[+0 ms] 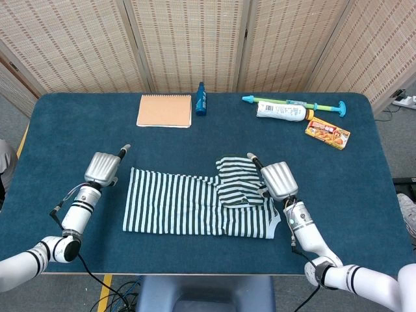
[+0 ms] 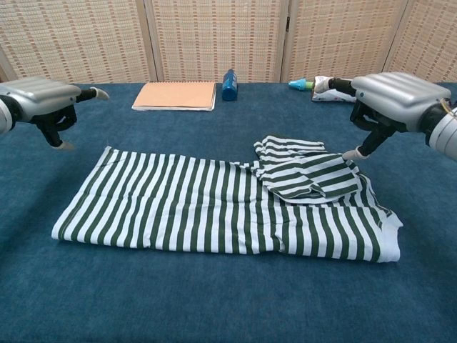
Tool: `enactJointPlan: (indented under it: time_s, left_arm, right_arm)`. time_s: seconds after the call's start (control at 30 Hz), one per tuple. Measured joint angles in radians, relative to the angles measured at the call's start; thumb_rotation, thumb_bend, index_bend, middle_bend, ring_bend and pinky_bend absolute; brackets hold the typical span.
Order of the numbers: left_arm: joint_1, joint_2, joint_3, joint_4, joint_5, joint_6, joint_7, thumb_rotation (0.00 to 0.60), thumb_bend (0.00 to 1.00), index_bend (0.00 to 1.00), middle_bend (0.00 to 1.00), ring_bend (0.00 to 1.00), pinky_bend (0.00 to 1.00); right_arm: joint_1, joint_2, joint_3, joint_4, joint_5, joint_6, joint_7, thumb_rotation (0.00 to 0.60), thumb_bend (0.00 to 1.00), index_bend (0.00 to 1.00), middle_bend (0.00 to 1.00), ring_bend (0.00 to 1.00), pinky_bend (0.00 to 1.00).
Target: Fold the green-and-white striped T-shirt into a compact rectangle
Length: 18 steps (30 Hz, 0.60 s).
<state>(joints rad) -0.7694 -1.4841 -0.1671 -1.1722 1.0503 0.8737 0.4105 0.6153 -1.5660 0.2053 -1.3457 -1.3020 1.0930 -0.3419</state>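
Two silver metal hands hang over the soft dark-blue cloth table. Between them lies the green-and-white striped T-shirt, flat and long, with one sleeve bunched up at its 2 o'clock corner. Left hand sits at the shirt's 9 o'clock, fingers spread, holding nothing. Right hand sits at 3 o'clock, also loose and holding nothing. At the table's 12 o'clock edge are a tan paper notebook and a small blue bottle. Woven straw screens stand behind.
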Motion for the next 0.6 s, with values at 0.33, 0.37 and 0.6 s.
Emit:
enactJointPlan:
  time_s: [0.33,0.37,0.6]
  left_arm:
    - [0.082,0.094,0.007,-0.167,0.032,0.119,-0.043,0.6,0.27,0.0,0.86,0.77,0.97]
    - [0.09,0.105,0.009,-0.186,0.039,0.132,-0.046,0.6,0.27,0.0,0.86,0.77,0.97]
    - [0.13,0.154,0.023,-0.277,0.078,0.188,-0.055,0.6,0.27,0.0,0.86,0.77,0.97]
  right_arm:
    - [-0.038,0.107,-0.052,-0.062,-0.077,0.035,0.066,0.6,0.19,0.33,0.93,1.0,1.0]
    - [-0.041,0.118,-0.071,-0.067,-0.101,0.034,0.075,0.6,0.19,0.37,0.93,1.0,1.0]
    - [-0.042,0.131,-0.166,-0.041,-0.194,-0.015,0.099,0.6,0.23,0.45,0.93,1.0,1.0]
